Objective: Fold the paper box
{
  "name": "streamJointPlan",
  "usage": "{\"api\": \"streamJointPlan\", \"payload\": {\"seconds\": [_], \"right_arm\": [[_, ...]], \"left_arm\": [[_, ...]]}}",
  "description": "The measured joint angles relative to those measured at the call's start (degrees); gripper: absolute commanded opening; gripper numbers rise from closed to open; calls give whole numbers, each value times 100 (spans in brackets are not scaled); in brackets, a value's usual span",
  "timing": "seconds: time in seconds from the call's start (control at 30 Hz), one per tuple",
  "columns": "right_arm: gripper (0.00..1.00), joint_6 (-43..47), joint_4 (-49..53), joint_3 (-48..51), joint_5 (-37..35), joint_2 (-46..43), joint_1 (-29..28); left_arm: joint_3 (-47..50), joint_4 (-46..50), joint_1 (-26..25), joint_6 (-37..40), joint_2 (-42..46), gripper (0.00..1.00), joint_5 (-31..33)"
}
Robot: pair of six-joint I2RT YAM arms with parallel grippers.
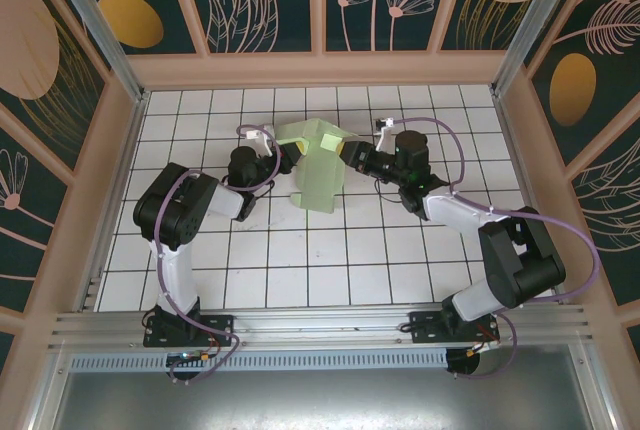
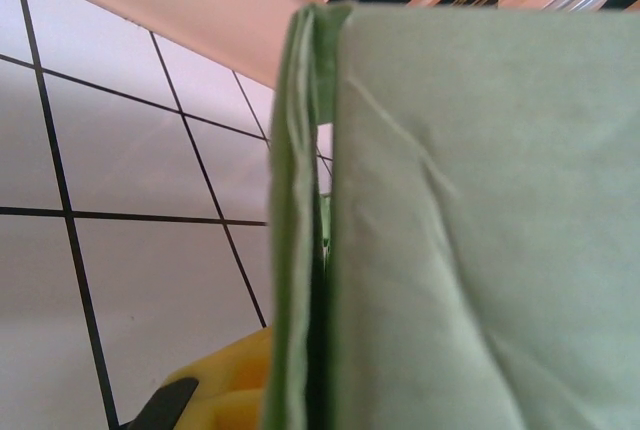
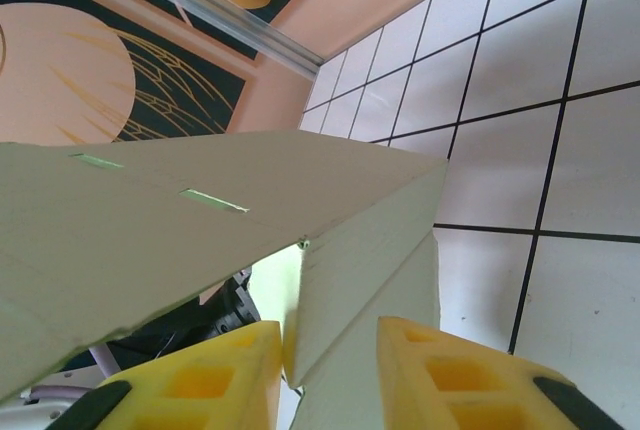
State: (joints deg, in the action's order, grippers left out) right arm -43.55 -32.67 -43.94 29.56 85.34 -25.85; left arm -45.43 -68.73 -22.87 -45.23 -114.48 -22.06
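As the right gripper (image 3: pixel 332 350) is part open around it, the pale mint-green card paper box (image 1: pixel 318 172) is part-folded.
Whether the left gripper (image 1: pixel 284 157) holds it: cannot tell.

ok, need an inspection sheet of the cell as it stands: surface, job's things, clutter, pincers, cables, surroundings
Surface: white tiled table, black grid lines, bare in the near half.
Job's things: paper box, pale green card, partly folded, raised between the two arms at the far middle.
Clutter: nothing seen.
Pincers: left pincer at the box's left side, grip hidden by card; right pincer has its yellow fingers part open around a folded flap.
Cables: purple cables loop along both arms.
Surroundings: peach-framed walls with dark leaf-print panels; aluminium rail at the near edge.
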Motion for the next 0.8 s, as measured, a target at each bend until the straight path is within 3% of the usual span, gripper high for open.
{"api": "streamJointPlan", "payload": {"seconds": [0.07, 0.17, 0.3, 0.33, 0.47, 0.53, 0.8], "right_arm": [[27, 2, 22, -15, -7, 2, -9], [0, 33, 72, -74, -33, 7, -13], [0, 79, 195, -111, -109, 7, -13], [3, 107, 219, -114, -122, 7, -13], [47, 214, 356, -114, -358, -72, -33], [56, 317, 433, -101, -636, -221, -42], [60, 708, 962, -160, -1770, -994, -157]], "left_arm": [[0, 0, 0, 0, -2, 0, 0], [0, 9, 2, 17, -2, 0, 4], [0, 33, 13, 26, -4, 0, 48], [0, 48, 11, 39, -2, 0, 50], [7, 52, -2, 37, -4, 0, 72], [11, 50, -11, 13, -4, 0, 138], [11, 431, -15, 52, 7, 0, 813]]}}
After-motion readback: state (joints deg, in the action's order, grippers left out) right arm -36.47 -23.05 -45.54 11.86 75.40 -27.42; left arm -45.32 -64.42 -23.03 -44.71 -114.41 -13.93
